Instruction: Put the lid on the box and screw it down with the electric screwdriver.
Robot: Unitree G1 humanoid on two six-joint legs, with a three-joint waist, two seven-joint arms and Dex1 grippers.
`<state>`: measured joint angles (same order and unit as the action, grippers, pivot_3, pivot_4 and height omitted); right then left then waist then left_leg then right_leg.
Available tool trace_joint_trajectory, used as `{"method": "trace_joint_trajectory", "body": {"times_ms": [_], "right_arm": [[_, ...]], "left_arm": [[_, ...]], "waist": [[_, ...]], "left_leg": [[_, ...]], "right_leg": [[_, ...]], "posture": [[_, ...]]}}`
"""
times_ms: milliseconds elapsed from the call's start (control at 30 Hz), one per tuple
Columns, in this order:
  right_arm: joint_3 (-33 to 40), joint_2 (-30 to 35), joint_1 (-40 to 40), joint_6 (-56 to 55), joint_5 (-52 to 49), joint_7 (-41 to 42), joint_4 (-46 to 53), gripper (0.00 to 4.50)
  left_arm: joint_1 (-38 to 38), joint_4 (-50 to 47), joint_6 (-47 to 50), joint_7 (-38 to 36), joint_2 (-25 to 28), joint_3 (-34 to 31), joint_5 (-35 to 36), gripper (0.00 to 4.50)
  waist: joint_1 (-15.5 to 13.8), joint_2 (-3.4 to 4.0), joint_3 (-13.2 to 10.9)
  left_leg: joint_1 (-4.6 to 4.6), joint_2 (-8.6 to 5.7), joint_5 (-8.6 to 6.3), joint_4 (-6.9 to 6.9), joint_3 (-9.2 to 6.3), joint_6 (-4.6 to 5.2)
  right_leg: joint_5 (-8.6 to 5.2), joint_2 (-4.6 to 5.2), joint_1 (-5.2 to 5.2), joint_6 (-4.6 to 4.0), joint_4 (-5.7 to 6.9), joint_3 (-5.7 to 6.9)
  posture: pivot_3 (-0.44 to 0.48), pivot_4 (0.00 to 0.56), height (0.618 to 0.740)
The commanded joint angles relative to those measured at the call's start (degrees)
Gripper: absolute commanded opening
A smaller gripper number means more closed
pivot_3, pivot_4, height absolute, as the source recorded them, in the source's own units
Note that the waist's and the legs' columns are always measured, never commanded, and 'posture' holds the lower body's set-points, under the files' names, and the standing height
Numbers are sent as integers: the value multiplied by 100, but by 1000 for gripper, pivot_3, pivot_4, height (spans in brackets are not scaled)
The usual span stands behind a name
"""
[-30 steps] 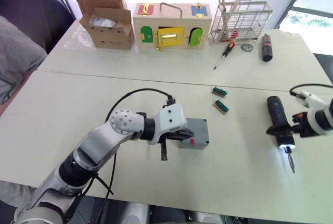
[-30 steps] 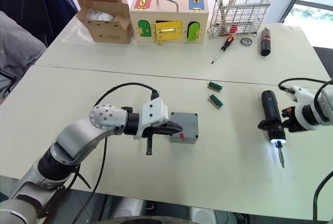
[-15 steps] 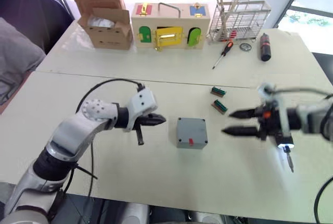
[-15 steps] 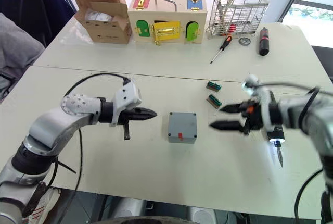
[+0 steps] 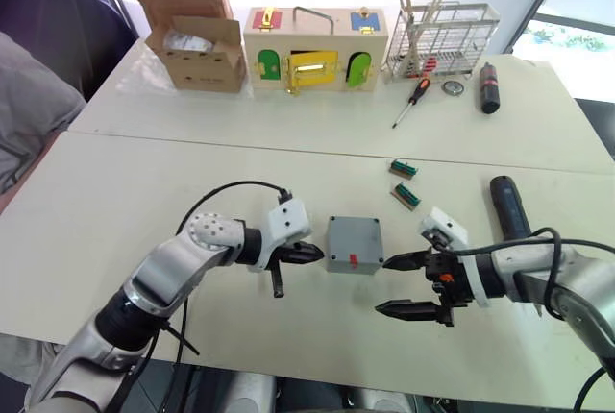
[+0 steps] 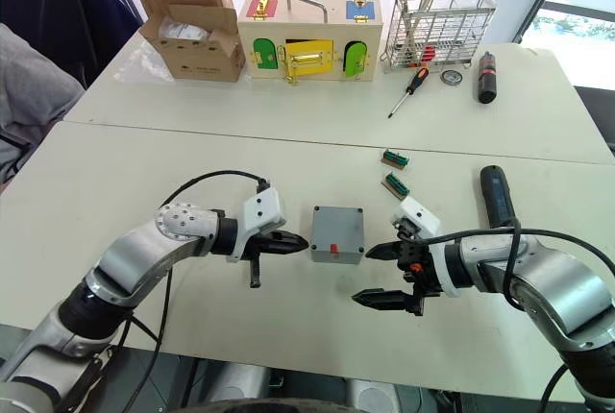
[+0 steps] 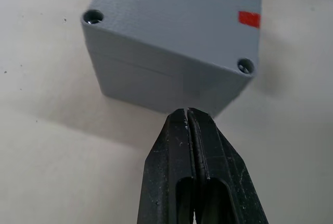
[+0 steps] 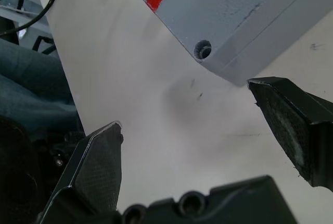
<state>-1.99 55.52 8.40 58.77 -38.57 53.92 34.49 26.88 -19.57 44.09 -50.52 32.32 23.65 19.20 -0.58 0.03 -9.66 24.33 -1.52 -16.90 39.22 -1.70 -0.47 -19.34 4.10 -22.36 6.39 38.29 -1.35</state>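
1. The surface [image 5: 144,192] is pale cream, made of two tops pushed together, with a seam running across between the near half and the far half.
2. The box [image 5: 354,244] sits on the near half, roughly central, with the lid [image 7: 177,15] seated on top of it. Corner screw holes show in the lid, and a small red mark lies at its near edge.
3. The left gripper [image 5: 319,254] lies just beside the box's left side, its fingers pressed together with nothing between them. In the left wrist view its tips [image 7: 187,117] are at the box wall; I cannot tell whether they touch it.
4. The right gripper [image 5: 396,285] is near the box's right front corner, its fingers spread wide apart and holding nothing.
5. The electric screwdriver [image 5: 507,209] lies flat on the surface to the right of the box, beyond the right arm, well apart from the box.
6. Two small green-topped blocks [image 5: 406,182] lie between the box and the seam.
7. On the far half stand a brown cardboard carton [image 5: 192,34], a wooden box with coloured doors [image 5: 317,48] and a wire rack [image 5: 444,38]. A red-and-black hand screwdriver [image 5: 413,99] and a short black cylinder [image 5: 491,86] lie near the rack.
8. Bright windows show behind the far edge. A person's grey sleeve [image 5: 29,115] is at the left.
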Motion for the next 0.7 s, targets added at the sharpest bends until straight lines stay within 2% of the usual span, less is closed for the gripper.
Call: {"method": "trace_joint_trajectory", "body": {"times_ms": [33,167,367,467,567,700], "right_arm": [[85,-207,11,167,-336,-201,346,4460],[111,-417,-144,484,-747,-441,723,4460],[207,-438,-367,600,-846,-799,855,4460],[696,117,-528,290,-467,-662,569,4460],[689,627,-645,-245,55,-465,303,4460],[272,531,-274,-875,561,-405,-248,4460]], "left_arm": [[299,369,-509,-96,-162,159,-289,0],[761,1285,-1318,-318,-472,525,-827,0],[971,1958,-1921,-532,-692,540,-1147,0],[938,1928,-1981,-555,-404,307,-1293,0],[839,1594,-2000,-695,117,179,-1465,0],[545,596,-1312,-1195,612,40,-976,0]], "waist": [[0,0,0],[-16,-1,1],[2,-1,1],[8,-1,1],[43,-1,1],[81,0,2]], "left_leg": [[0,0,0,0,0,0],[0,-1,0,0,-1,0],[1,-9,0,0,0,1],[1,-9,0,1,2,1],[0,-9,0,0,4,1],[-1,1,0,-4,1,1]], "right_leg": [[0,0,0,0,1,0],[0,-5,1,0,3,4],[0,0,0,0,3,4],[0,0,-5,0,6,3],[0,-1,-5,1,7,2],[0,-8,-7,0,11,3]], "posture": [[0,150,740],[0,150,740],[0,150,740],[0,150,740],[0,150,740],[0,150,740]]}}
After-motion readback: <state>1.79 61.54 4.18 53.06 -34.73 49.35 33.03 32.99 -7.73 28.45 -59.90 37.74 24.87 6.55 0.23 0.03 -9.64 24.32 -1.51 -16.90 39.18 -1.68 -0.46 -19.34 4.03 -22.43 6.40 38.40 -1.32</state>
